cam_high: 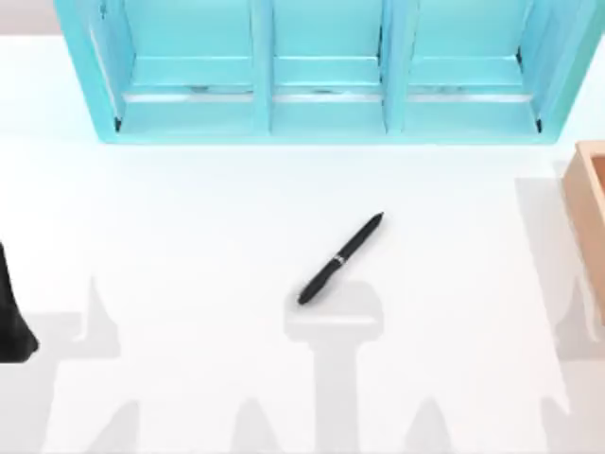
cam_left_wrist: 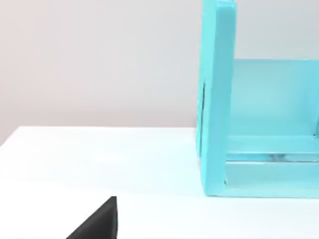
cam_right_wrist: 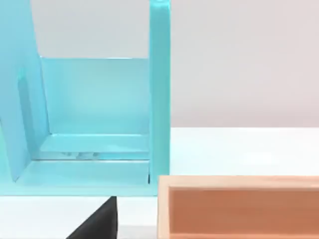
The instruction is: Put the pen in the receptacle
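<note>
The pen (cam_high: 340,258) lies flat near the middle of the white surface (cam_high: 189,236), slanting, one end toward the teal shelf (cam_high: 326,118) at the back, well apart from it; a tan box (cam_high: 588,213) sits at the right edge; the left arm (cam_high: 11,317) shows at the left edge, parked; whether either tool is wide or narrow I cannot tell

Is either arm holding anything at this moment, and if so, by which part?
Nothing is held. The pen lies loose on the white table near the middle, with no gripper touching it. Part of the left arm sits at the table's left edge.
</note>
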You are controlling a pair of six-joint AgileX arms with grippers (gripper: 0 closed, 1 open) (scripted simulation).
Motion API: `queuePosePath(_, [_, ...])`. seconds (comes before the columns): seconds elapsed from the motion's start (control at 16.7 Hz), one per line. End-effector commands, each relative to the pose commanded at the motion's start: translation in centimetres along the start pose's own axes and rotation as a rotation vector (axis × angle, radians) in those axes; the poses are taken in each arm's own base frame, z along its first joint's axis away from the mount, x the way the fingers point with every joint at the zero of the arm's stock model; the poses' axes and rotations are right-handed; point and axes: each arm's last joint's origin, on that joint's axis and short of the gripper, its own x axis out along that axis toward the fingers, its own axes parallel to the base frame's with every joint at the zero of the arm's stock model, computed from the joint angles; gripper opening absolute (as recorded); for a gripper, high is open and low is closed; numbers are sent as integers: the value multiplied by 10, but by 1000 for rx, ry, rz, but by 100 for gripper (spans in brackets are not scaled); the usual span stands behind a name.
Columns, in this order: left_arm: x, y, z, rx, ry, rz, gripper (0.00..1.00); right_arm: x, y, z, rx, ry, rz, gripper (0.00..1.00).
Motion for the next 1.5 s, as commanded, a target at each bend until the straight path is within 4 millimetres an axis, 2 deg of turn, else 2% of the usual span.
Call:
queuePosePath(0.3, [0,0,0,0,0,0,100,0,1,9,36,40,16,100])
queuePosePath(0.54, [0,0,0,0,0,0,100,8,7,42,165,212,45,100])
queuePosePath(0.72, [0,0,0,0,0,0,100,27,14,74,287,422,37,100])
queuePosePath(0.9, [0,0,0,0,0,0,100,62,28,104,393,681,-20,100])
queuePosePath(1.14, [0,0,0,0,0,0,100,131,61,124,461,1042,-178,100])
queuePosePath(1.32, [0,0,0,0,0,0,100,186,100,119,444,1267,-336,100])
queuePosePath(1.5, [0,0,0,0,0,0,100,234,147,101,391,1416,-488,100])
